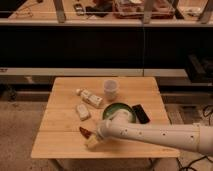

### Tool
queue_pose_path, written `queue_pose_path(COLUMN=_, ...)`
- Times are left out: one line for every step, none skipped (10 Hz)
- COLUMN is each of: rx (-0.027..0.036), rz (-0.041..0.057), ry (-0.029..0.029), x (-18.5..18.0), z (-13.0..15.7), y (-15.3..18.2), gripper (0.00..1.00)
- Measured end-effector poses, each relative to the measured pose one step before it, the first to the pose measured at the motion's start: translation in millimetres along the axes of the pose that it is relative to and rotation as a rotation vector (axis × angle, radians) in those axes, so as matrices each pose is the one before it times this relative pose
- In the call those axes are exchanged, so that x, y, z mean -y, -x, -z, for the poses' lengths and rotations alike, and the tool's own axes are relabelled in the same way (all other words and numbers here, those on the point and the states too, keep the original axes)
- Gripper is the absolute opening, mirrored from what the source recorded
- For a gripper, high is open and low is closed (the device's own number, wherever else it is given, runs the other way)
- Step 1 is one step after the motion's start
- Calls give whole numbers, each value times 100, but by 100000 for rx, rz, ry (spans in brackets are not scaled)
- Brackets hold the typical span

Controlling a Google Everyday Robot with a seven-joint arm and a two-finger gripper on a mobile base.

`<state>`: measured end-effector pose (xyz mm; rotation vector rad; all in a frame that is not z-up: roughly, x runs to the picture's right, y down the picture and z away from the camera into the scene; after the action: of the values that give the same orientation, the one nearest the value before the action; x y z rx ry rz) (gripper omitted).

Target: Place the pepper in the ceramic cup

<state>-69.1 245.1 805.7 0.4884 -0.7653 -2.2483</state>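
Note:
The pepper (85, 132) is a small dark red chili lying on the wooden table (60, 125), near the front left. My gripper (93, 142) is low over the table, right beside the pepper on its near right; touch cannot be made out. The white arm (160, 136) reaches in from the right. The ceramic cup (111, 89) stands upright, pale and handle-less, at the back middle of the table, well away from the gripper.
A wide green bowl (120, 111) sits just behind the arm. A dark flat object (140, 113) lies right of the bowl. A pale bottle and a pale packet lie left of the bowl. Dark shelving stands behind the table.

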Motion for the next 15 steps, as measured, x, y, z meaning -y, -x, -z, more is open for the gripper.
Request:
queue_pose_path(rx=-491, rz=2, ry=-253, x=39, z=43, y=-58, gripper=53)
queue_pose_path(rx=-789, rz=80, ry=-475, x=119, z=116, y=-178, gripper=43)
queue_pose_path(rx=-617, rz=306, ry=-384, x=107, z=106, y=-187, gripper=34)
queue_pose_path(rx=-452, rz=373, ry=-490, x=129, z=79, y=-113, gripper=23)
queue_pose_path(rx=-307, rz=320, ry=-172, x=28, z=144, y=-145, gripper=13)
queue_pose_path(rx=-1094, rz=400, ry=20, x=-70, z=379, y=-529, gripper=3)
queue_pose_path(rx=-1848, rz=194, ry=492, x=-328, z=647, y=-790, gripper=0)
queue_pose_path(rx=-2052, rz=-43, ry=1001, x=-595, z=828, y=-849, gripper=0)
queue_pose_path(rx=-3178, rz=-320, ry=2119, x=-1230, z=1594, y=-1234, gripper=0)
queue_pose_path(rx=-2250, rz=-51, ry=1897, x=-1048, z=1465, y=-931, gripper=0)
queue_pose_path(rx=-2171, rz=-43, ry=2170, x=-1164, z=1821, y=-891, gripper=0)
queue_pose_path(rx=-1334, rz=-103, ry=2452, x=-1292, z=2001, y=-643, gripper=0)
queue_pose_path(rx=-172, rz=-728, ry=2152, x=-1186, z=1678, y=-135, gripper=0)
queue_pose_path(rx=1020, rz=-1955, ry=1321, x=-867, z=1114, y=484, gripper=0)
queue_pose_path(rx=2546, rz=-4176, ry=1114, x=-974, z=1138, y=1648, gripper=0)
